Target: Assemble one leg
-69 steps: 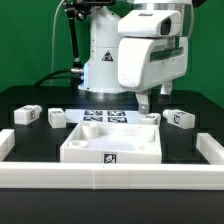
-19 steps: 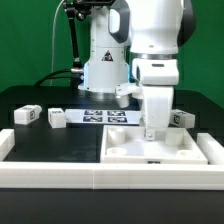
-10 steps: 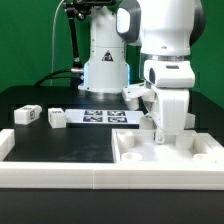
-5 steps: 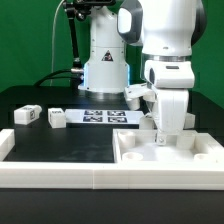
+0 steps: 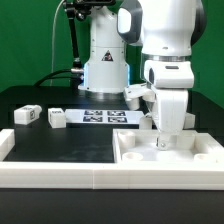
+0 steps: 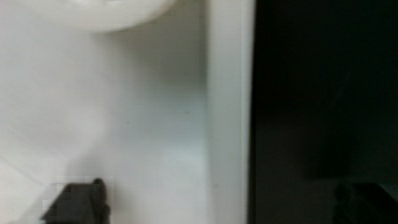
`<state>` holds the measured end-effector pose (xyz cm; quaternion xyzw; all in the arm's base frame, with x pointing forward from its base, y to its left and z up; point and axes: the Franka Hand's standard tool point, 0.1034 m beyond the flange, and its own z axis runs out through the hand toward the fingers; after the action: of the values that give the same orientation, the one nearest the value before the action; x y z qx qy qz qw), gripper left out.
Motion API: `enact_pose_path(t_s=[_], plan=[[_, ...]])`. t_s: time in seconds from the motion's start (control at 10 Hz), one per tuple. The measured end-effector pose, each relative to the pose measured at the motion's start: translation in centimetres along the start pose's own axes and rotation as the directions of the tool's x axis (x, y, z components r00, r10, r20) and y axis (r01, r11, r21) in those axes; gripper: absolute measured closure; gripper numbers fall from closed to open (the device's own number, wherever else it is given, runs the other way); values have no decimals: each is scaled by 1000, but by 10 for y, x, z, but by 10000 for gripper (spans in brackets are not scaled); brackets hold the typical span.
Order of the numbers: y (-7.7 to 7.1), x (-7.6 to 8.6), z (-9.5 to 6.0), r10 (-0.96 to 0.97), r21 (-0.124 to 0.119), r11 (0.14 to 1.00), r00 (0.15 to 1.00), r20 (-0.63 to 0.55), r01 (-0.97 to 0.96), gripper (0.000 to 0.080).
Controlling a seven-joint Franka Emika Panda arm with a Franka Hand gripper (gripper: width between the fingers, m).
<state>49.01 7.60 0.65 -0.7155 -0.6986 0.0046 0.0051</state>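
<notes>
Right now the gripper [image 5: 160,138] is down at the white square tabletop [image 5: 150,155], which sits in the near corner on the exterior view's right, close against the white border rail [image 5: 60,174] that runs along the near edge of the black table [image 5: 60,145]. In the wrist view its 2 dark fingertips [image 6: 75,200] are spread wide. The tabletop's raised rim [image 6: 228,120] runs between them and nothing is held. Whether either tip touches that rim I cannot tell. 1 round recess [image 6: 116,12] of the tabletop shows past the fingers. The leg [image 5: 57,118] that the task needs lies well apart, far back on the exterior view's left. It is just beside a second leg [image 5: 27,115] and to the left of the marker board [image 5: 105,116]. As I judge it, the main risk is in leaving. With the fingers straddling the rim, a sideways pull before a clean lift would hook the rim and drag the tabletop out of its corner. If the fingers closed here, they would clamp the rim instead of a leg. At the far end, the 2 legs lie so close together that wide fingers coming down on 1 could knock the other. The small smooth block could also twist or slip if it is pinched off-centre.
</notes>
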Motion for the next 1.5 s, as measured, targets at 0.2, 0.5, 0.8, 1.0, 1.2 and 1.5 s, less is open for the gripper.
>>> enact_pose_path(t_s=[0.2,0.5,0.8,1.0,1.2,1.5], plan=[[0,0,-1,4,-1,1000,1000,0,-4,151],[-9,9,-35,94,-40,995,996,1,-94,151],[-27,24,-60,175,-64,982,984,-6,-176,151],[-27,21,-57,184,-59,981,983,-5,-184,151],[-28,22,-57,302,-57,951,953,-13,-302,151],[-43,35,-54,551,-58,830,832,-65,-554,151]])
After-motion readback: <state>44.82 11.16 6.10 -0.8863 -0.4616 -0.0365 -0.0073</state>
